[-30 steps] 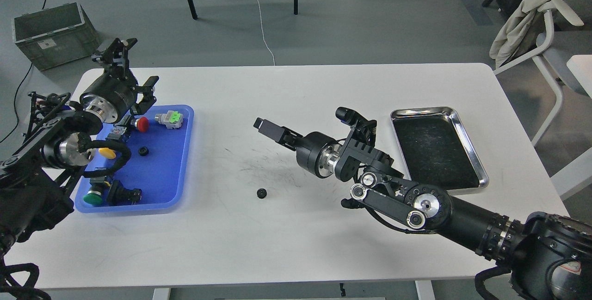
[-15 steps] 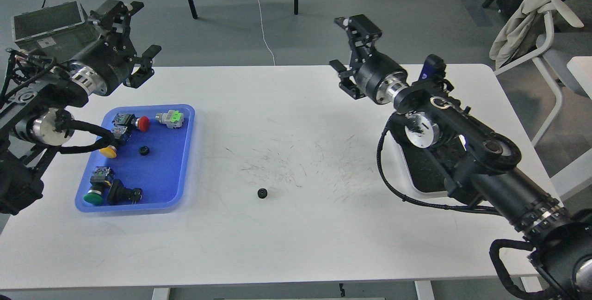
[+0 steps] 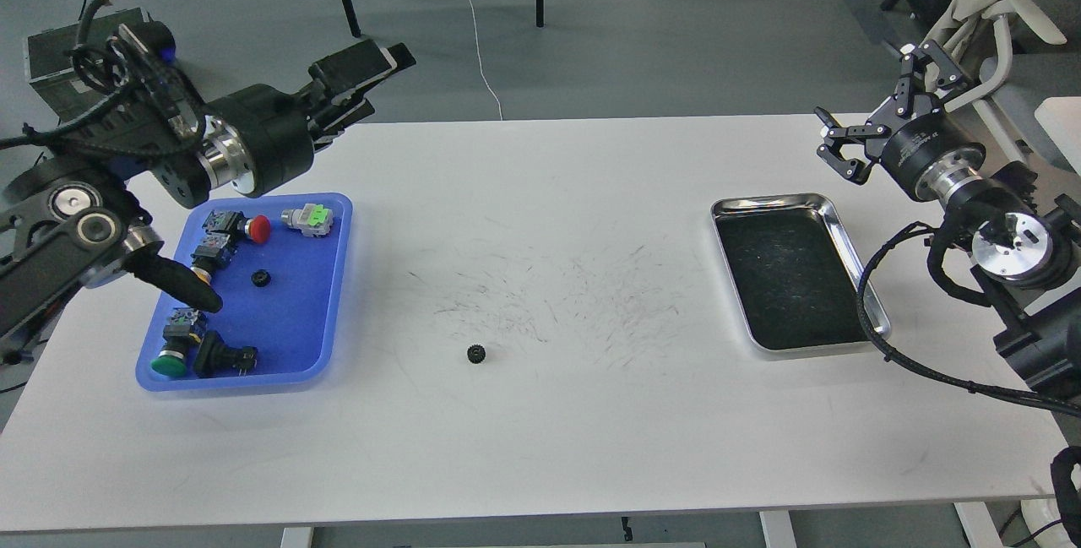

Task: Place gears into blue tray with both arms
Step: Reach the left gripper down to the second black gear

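- Head view: the blue tray (image 3: pixel 291 324) sits on the white worktop (image 3: pixel 540 447) and serves as the landmark for everything below.
- One gear (image 3: pixel 261 279) lies inside the blue tray, near its middle, flat on the tray floor and apart from the other parts.
- A second gear (image 3: pixel 475 354) rests on the bare worktop to the right of the blue tray, level with the tray's near end and well apart from its rim.
- Also inside the blue tray: a red-capped switch (image 3: pixel 258 228) and a green-faced switch (image 3: pixel 309 219) at the far end, a green-capped switch (image 3: pixel 171 362) and a black part (image 3: pixel 221 356) at the near end.
- The left end effector (image 3: pixel 359 79) hangs in the air beyond the far right corner of the blue tray, pointing away to the right; it is seen edge-on, so I cannot tell how far its fingers are parted, and nothing shows in it.
- The left arm's dark links cross over the left rim of the blue tray, hiding part of that side.
- The steel tray (image 3: pixel 844 231), with a dark inside, lies far to the right of the blue tray, on the other side of the worktop.
- The right end effector (image 3: pixel 874 109) is raised beyond the far end of the steel tray, the farthest thing from the blue tray; its fingers are spread wide and hold nothing.
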